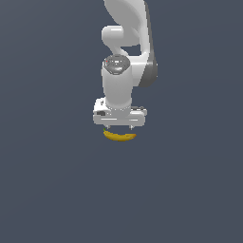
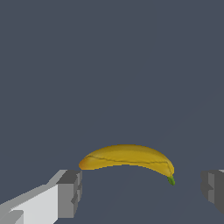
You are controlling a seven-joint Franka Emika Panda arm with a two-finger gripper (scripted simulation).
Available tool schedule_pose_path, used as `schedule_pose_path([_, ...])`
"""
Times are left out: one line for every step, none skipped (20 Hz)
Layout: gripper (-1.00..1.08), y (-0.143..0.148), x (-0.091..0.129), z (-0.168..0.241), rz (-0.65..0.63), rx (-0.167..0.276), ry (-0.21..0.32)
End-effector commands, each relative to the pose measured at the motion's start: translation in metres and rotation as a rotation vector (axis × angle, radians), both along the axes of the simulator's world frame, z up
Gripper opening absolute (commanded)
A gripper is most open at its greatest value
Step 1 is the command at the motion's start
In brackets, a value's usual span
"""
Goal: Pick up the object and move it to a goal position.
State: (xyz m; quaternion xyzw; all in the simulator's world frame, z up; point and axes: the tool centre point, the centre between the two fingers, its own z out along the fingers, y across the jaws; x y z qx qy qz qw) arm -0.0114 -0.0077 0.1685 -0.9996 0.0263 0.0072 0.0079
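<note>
Arm: I hung straight down over a plain dark grey floor (image 1: pixel 47 190), my white wrist and hand block at the middle of the exterior view.

Gripper: my gripper (image 2: pixel 142 192) stood open, the jaws spread wide. In the wrist view one grey fingertip (image 2: pixel 70 192) sat on one side and the other showed only as a sliver at the far edge of the picture, well apart from the first.

Grip: I held nothing. Neither pad pressed on anything.

Banana: the banana (image 2: pixel 127 157) was a small curved yellow fruit with a green tip at one end and a faint darker seam along its side. In the wrist view it arched with both ends lower than its middle.

Banana relative to my hand: it lay across the gap between my fingers, and was shorter than the gap was wide. Its blunt end was just beside the nearer fingertip; whether they touched I could not tell. Its green tip stopped clearly short of the other finger.

Height: in the exterior view the banana (image 1: pixel 119 136) showed just below my hand block, its ends curving upward, with my fingers mostly hidden there. Whether it rested on the floor I could not tell from either view.
</note>
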Motion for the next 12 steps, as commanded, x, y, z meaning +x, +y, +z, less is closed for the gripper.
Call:
schedule_pose_path([1.00, 0.000, 0.000, 0.000, 0.000, 0.000, 0.000])
schedule_pose_path([1.00, 0.000, 0.000, 0.000, 0.000, 0.000, 0.001])
schedule_pose_path([1.00, -0.002, -0.001, 0.000, 0.000, -0.002, 0.003])
schedule_pose_path([1.00, -0.004, -0.002, 0.000, 0.000, -0.003, 0.006])
schedule_pose_path([1.00, -0.007, -0.003, 0.000, 0.000, -0.006, 0.010])
schedule_pose_path([1.00, -0.011, -0.005, -0.001, 0.000, -0.009, 0.016])
schedule_pose_path([1.00, -0.014, -0.007, -0.001, 0.001, -0.013, 0.022])
schedule_pose_path([1.00, -0.017, -0.009, -0.001, 0.002, -0.015, 0.026])
schedule_pose_path([1.00, -0.019, -0.010, -0.001, 0.003, -0.017, 0.029])
schedule_pose_path([1.00, -0.020, -0.010, -0.001, 0.003, -0.018, 0.031])
schedule_pose_path([1.00, -0.020, -0.010, -0.001, 0.004, -0.018, 0.031])
schedule_pose_path([1.00, -0.020, -0.010, -0.001, 0.004, -0.018, 0.030])
